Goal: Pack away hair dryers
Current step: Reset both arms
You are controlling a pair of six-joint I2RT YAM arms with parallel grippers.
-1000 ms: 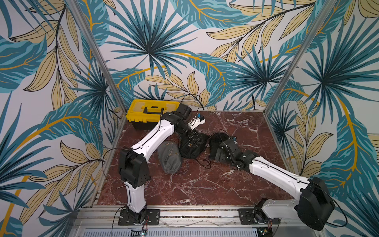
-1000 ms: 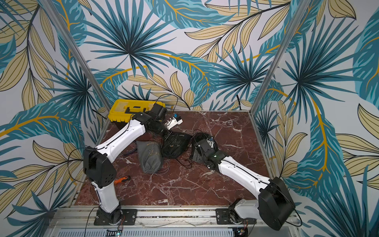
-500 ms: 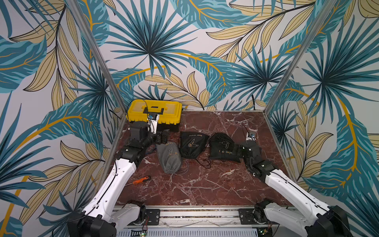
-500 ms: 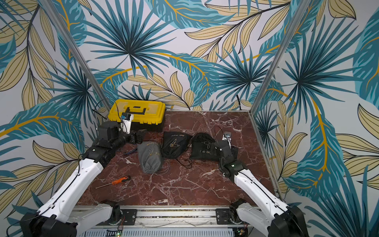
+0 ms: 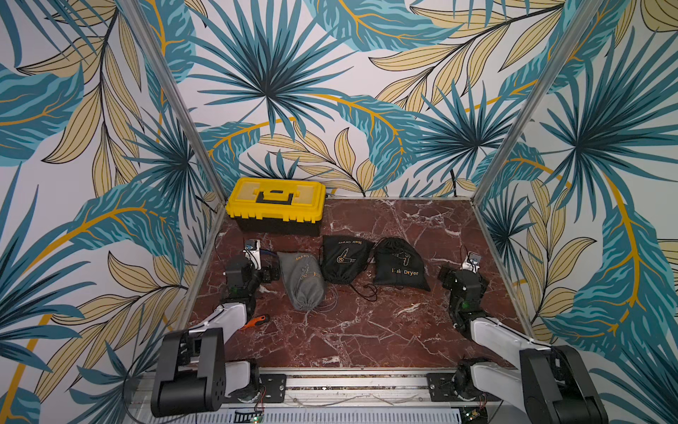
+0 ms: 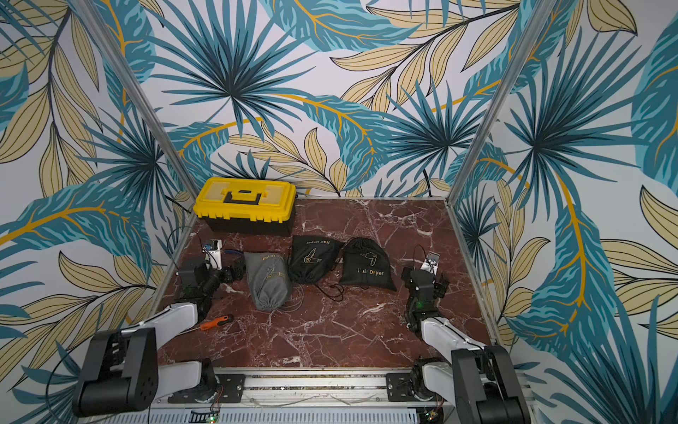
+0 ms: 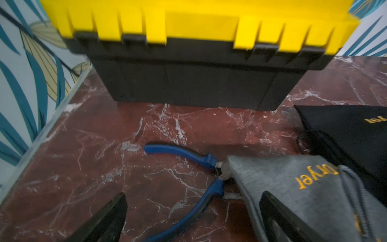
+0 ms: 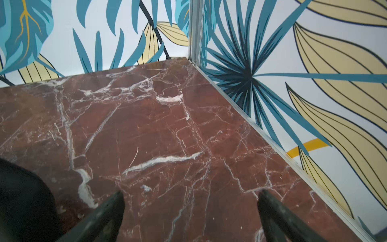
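No hair dryers show; they are hidden or out of view. Three drawstring bags lie in a row on the marble table: a grey bag (image 5: pixel 302 281) (image 6: pixel 269 281) (image 7: pixel 293 188), a black bag (image 5: pixel 343 258) (image 6: pixel 312 258) in the middle, and another black bag (image 5: pixel 400 266) (image 6: pixel 368 270) lettered "Hair Dryer". My left gripper (image 5: pixel 269 273) (image 7: pixel 193 196) stands open, low beside the grey bag's left side, holding nothing. My right gripper (image 5: pixel 463 273) (image 8: pixel 191 194) is open over bare marble to the right of the lettered bag.
A closed yellow-lidded toolbox (image 5: pixel 277 200) (image 7: pixel 199 21) stands at the back left. Blue-handled pliers (image 7: pixel 184 153) lie between my left fingers, head under the grey bag's corner. An orange-handled screwdriver (image 5: pixel 255 321) (image 6: pixel 216 323) lies by the left arm. Patterned walls enclose three sides.
Both arms have drawn back from the bags and toolbox to the table's left and right sides and folded low. The bags have not moved. Both grippers stay open.
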